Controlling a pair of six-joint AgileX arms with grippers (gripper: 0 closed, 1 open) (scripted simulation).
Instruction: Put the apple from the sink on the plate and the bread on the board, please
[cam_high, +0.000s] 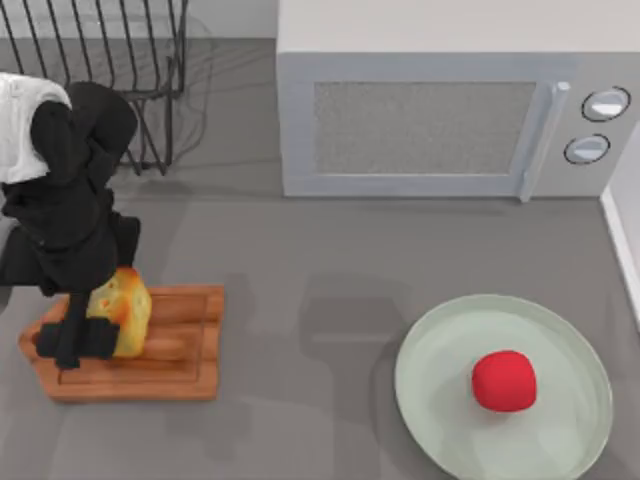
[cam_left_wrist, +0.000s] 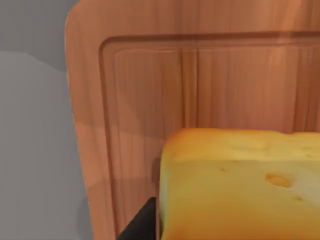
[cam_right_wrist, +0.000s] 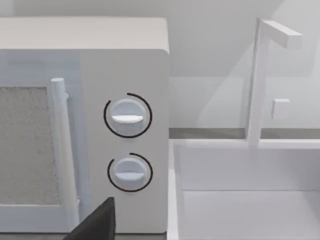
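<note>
The bread (cam_high: 128, 310), a golden-topped cube with pale yellow sides, is over the left part of the reddish-brown board (cam_high: 180, 370) at the table's front left. My left gripper (cam_high: 90, 340) comes down from above and is shut on it. In the left wrist view the bread (cam_left_wrist: 240, 185) looms close above the board (cam_left_wrist: 150, 90), with one dark finger (cam_left_wrist: 140, 225) against its side. I cannot tell whether the bread touches the wood. The red apple (cam_high: 503, 380) lies on the pale green plate (cam_high: 430, 340) at the front right. A dark part of my right gripper (cam_right_wrist: 97, 222) faces the microwave and the white sink (cam_right_wrist: 250, 200).
A grey microwave (cam_high: 420, 125) stands along the back, its two knobs (cam_right_wrist: 127, 116) close in the right wrist view. A black wire rack (cam_high: 110, 60) sits at the back left. The sink's edge (cam_high: 622, 235) runs along the table's right side, with a white faucet (cam_right_wrist: 260, 80).
</note>
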